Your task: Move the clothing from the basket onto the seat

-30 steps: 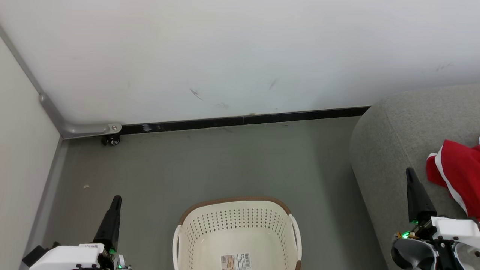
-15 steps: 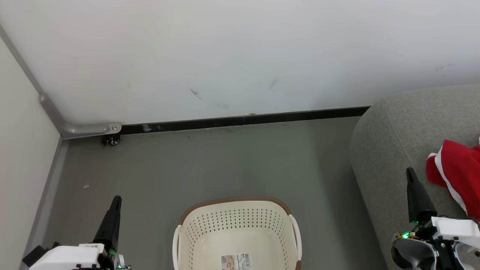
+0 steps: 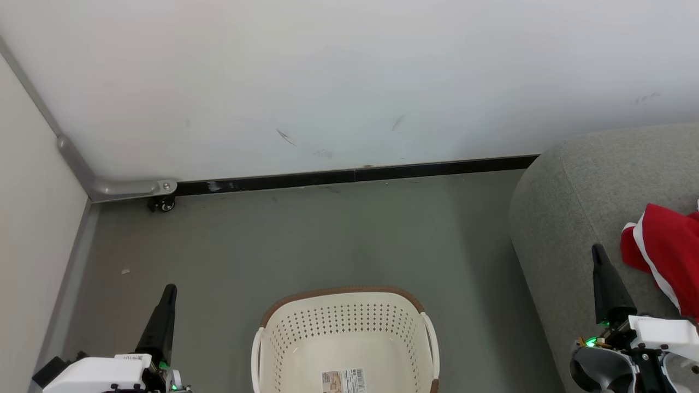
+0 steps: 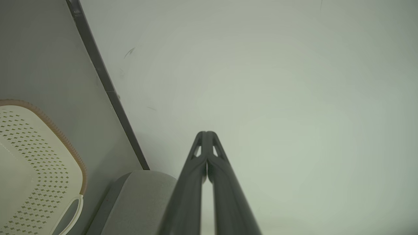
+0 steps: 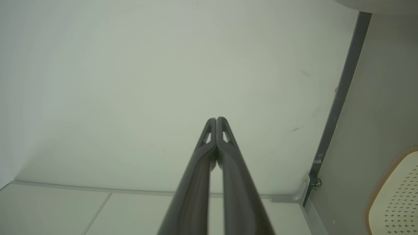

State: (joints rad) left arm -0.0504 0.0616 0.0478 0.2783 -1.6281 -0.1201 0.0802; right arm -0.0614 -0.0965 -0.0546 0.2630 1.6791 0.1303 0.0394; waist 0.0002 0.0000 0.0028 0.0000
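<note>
Red clothing (image 3: pixel 667 254) lies on the grey seat (image 3: pixel 573 207) near its rounded edge; the basket (image 3: pixel 344 292) holds none. Left claw (image 3: pixel 171 288) and right claw (image 3: pixel 597 250) closed, empty; job likely done, both best parked clear.

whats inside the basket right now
A barcode sticker on the basket's bare bottom. The clothing lies on the seat instead. The basket's near end is cut off by the picture's edge.
</note>
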